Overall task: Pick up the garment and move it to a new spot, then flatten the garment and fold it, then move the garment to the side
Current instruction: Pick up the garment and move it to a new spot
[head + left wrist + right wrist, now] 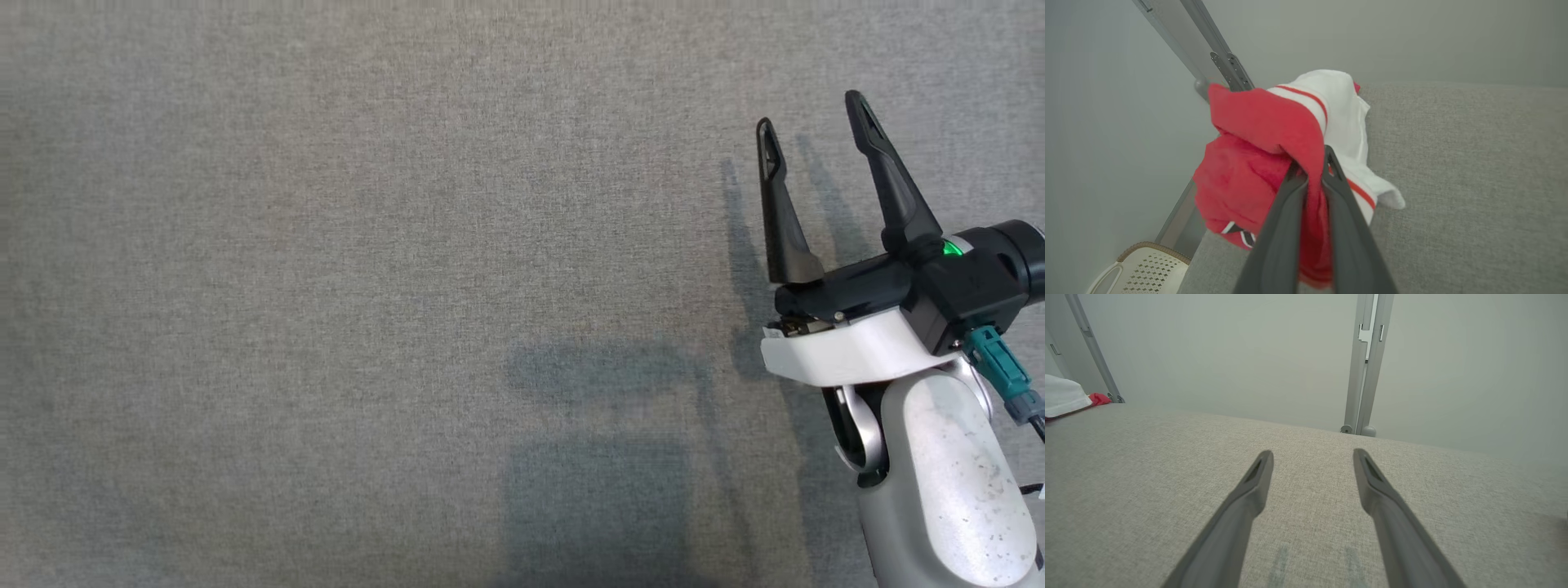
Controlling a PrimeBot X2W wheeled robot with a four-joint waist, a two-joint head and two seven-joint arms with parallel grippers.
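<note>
1. Two dark fingers (1284, 228) of the left jaws are pressed together on a red fold of the garment (1257, 122). Only the pinched cloth lies between them, at the centre of the left wrist view.
2. Around that grip the garment bunches up, with red fleecy cloth toward 9 o'clock and white cloth with red stripes toward 1 and 4 o'clock.
3. The garment is at a corner of the grey woven worktop (1453, 183). Its white part rests on the surface and its red part reaches past the edge toward 8 o'clock.
4. A grey metal post (1227, 67) rises behind it at 11 o'clock. A pale perforated plastic piece (1143, 269) sits lower down at 7 o'clock; I cannot tell whether it is a basket or a seat.
5. The right jaws stand wide open with nothing between them. In the head view their fingers (784, 220) are at 3 o'clock, tips toward 12, over bare worktop, with their shadows just beside them.
6. In the right wrist view the right jaws' fingers (1249, 498) spread from 6 o'clock. The garment (1063, 398) lies at 9 o'clock, well apart from them, near a slanted post (1090, 347).
</note>
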